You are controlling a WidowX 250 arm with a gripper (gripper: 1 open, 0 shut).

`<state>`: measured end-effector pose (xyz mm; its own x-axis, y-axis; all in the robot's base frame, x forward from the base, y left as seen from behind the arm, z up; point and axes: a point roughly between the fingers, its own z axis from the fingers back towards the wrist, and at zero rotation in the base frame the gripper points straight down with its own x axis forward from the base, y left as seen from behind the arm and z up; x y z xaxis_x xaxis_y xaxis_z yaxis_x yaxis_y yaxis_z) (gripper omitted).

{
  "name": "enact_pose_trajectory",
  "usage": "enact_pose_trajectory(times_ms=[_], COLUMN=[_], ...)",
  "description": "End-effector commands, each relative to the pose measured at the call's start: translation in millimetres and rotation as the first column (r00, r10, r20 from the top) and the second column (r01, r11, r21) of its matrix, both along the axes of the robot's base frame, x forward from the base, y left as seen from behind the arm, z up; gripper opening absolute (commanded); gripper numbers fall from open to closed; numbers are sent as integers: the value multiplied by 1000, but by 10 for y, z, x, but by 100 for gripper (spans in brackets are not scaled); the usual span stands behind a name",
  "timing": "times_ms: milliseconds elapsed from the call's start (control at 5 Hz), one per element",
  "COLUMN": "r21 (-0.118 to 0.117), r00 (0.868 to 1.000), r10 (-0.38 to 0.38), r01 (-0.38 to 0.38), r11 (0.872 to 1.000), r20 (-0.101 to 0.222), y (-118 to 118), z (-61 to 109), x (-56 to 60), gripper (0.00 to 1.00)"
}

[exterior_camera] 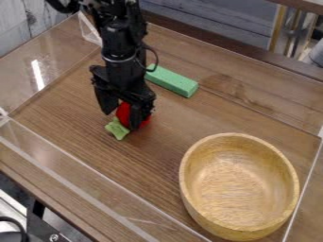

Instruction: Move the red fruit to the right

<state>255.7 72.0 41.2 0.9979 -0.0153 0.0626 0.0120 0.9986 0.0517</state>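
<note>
Red fruit point(131, 117) between open pincer point(123, 106) fingers, on table point(228, 104)

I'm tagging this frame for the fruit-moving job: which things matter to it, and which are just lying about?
In the job:
- small matte red toy fruit with pale green leafy cap
- black robot hand, open, straddling the fruit

Lying about:
- flat green rectangular block
- round wooden bowl
- clear plastic folded stand
</note>
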Motion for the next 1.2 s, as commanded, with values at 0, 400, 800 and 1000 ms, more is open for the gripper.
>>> enact_pose_trajectory(times_ms=[0,400,800,1000], r21=[17,22,18,14], r00=[998,998,992,984], r10=[-33,-8,107,166], r01=[32,7,-109,-168], r11=[999,1000,994,986], r20=[50,63,65,71], y=[-65,-163,-205,-225], z=[117,102,129,200], x=[140,166,153,199], gripper=[100,100,100,100])
